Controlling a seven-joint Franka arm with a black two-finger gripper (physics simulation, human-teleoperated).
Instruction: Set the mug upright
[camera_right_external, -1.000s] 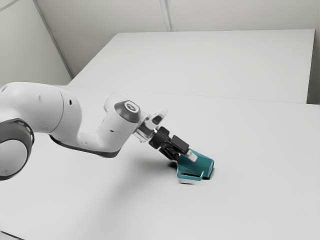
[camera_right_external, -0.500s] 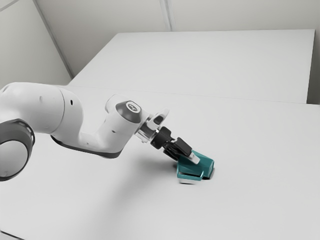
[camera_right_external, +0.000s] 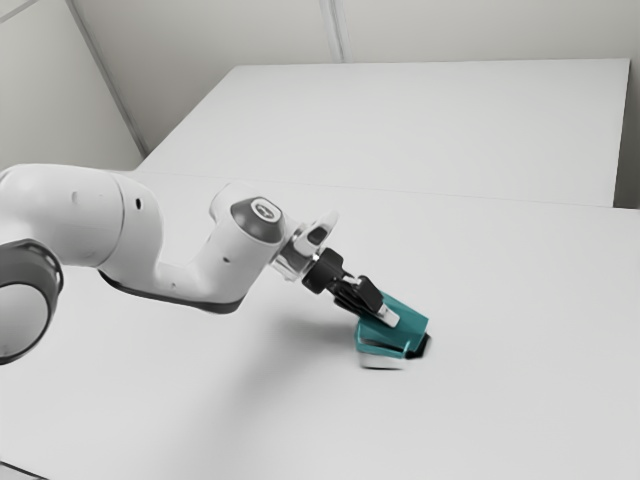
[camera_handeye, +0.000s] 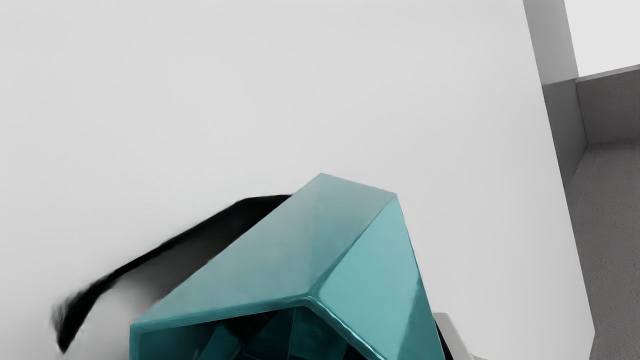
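One mug (camera_right_external: 408, 325) lies tilted, well in from the corners of the table (camera_right_external: 510, 380), the gripper (camera_right_external: 381, 317) against it, in the exterior view. Whether the gripper is wide, narrow or holding cannot be determined. Wrist view: the mug's mouth (camera_handeye: 265, 335) faces the gripper. Caution: off-centre contact could make the mug slip or roll.

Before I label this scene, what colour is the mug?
The mug is teal, clearest in the wrist view.
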